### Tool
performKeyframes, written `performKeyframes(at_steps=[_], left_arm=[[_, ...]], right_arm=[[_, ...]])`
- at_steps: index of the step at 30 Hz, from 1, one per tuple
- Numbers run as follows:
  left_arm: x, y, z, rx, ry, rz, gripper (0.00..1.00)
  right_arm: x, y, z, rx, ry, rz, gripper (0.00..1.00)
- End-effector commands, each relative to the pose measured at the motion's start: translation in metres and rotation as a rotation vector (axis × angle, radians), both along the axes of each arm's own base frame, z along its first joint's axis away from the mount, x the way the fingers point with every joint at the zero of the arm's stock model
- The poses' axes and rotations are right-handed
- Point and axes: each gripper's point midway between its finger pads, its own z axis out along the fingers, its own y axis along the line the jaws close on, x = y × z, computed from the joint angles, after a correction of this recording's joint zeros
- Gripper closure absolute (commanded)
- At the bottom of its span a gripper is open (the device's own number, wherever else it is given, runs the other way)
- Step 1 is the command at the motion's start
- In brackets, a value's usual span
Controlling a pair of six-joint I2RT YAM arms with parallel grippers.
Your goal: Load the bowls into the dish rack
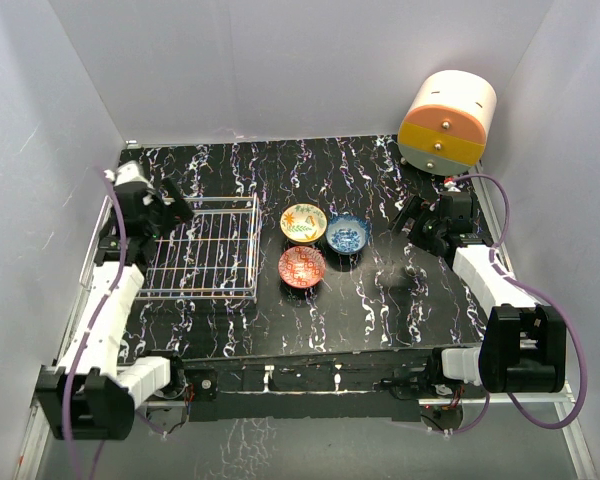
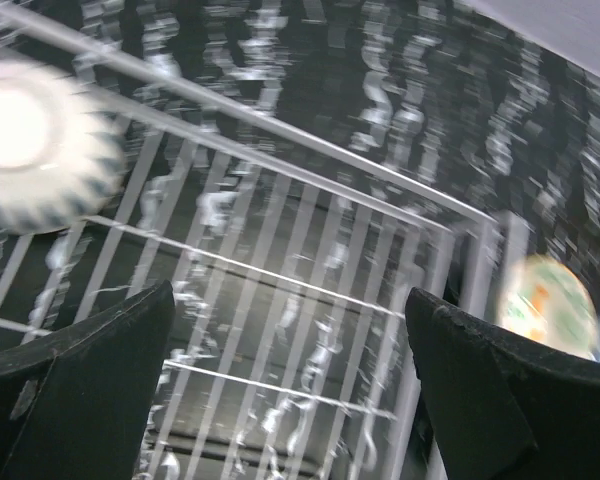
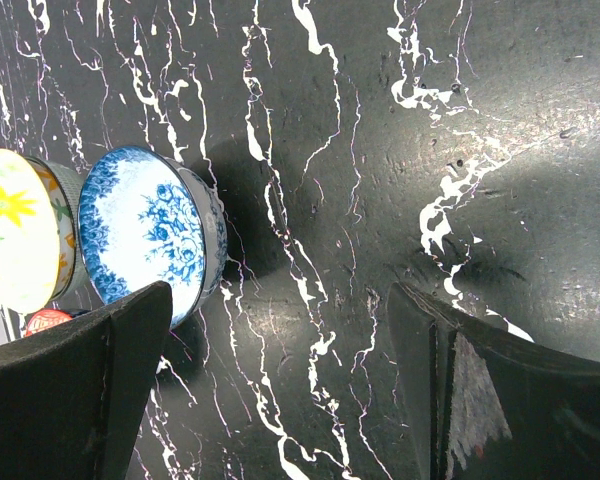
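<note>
A robot test cell in a lab is shown. A black marbled table (image 1: pixel 380 300) is enclosed on three sides by plain pale walls (image 1: pixel 280 70). The left arm (image 1: pixel 105 300) and right arm (image 1: pixel 480 270) are bolted to a frame (image 1: pixel 310 382) at the near edge, and purple cables (image 1: pixel 577 345) are left exposed.

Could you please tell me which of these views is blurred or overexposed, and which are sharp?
Left wrist view: motion-blurred throughout, the dish rack wires smeared and a white bowl blown out by glare. Right wrist view: sharp, the blue bowl casting a soft shadow. Top view: evenly lit, in focus.
</note>
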Motion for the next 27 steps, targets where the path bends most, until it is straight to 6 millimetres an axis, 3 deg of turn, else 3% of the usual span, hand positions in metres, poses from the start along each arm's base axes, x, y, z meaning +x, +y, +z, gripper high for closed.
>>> performKeyframes(at_steps=[1,8,12,14,17,27], left_arm=[[-0.015,-0.079,0.046,0.045,-0.111,-0.282,0.03],[-0.049,-0.207,0.051,0.193,-0.177,-0.610,0.03],[-0.075,-0.282,0.022,0.408,-0.184,-0.769,0.04],[-0.082,-0.308,0.001,0.466,-0.174,-0.833,0.05],[-0.085,-0.329,-0.030,0.452,-0.169,-0.897,0.06],[-0.085,-0.337,-0.091,0.496,-0.150,-0.964,0.10]], right_arm=[[0.017,0.001,0.024,0.018,-0.087,-0.010,0.08],[0.018,-0.001,0.026,0.010,-0.096,-0.021,0.08],[0.020,-0.002,0.026,0.007,-0.096,-0.025,0.08],[0.020,-0.002,0.026,0.007,-0.095,-0.023,0.08],[0.019,-0.003,0.028,0.004,-0.100,-0.025,0.07],[0.018,0.000,0.019,0.013,-0.085,-0.015,0.07]])
